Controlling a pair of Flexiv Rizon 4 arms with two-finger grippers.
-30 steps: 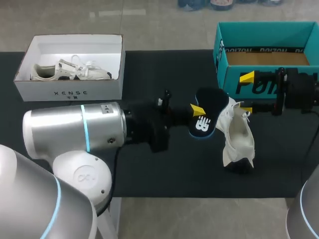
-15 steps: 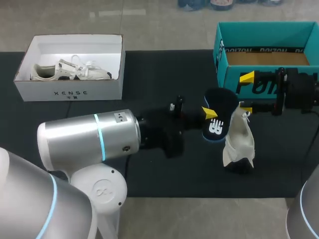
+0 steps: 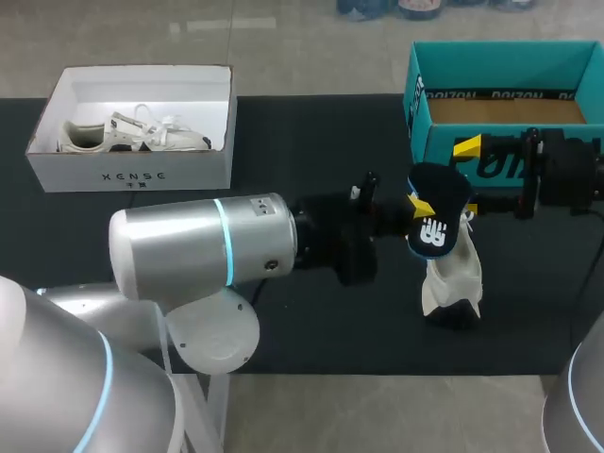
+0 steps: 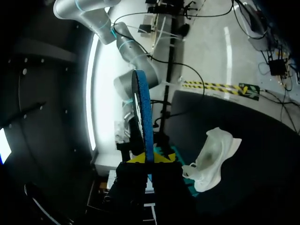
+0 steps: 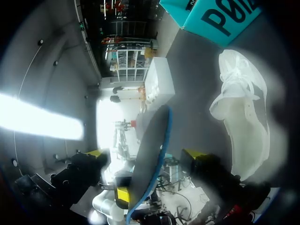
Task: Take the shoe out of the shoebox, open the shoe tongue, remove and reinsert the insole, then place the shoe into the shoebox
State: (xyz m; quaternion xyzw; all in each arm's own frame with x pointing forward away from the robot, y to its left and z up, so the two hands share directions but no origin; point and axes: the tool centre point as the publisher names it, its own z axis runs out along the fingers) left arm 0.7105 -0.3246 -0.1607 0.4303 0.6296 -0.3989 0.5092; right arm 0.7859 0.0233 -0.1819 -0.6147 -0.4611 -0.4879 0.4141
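Insole (image 3: 434,213), pinched edge-on by the left fingers (image 4: 164,157), is best tipped toe-first into the white shoe (image 3: 451,269) standing by the spread right fingers (image 3: 467,146).

The left jaws clamp the insole (image 3: 441,206) beside the white shoe (image 3: 453,274).

Head camera: above and behind me, looking down on the bench (image 3: 283,123). Wrist cameras: close, looking out along my left fingers (image 4: 137,159) and right fingers (image 5: 193,153). All three views share the insole (image 3: 436,215) and white shoe (image 3: 453,274).
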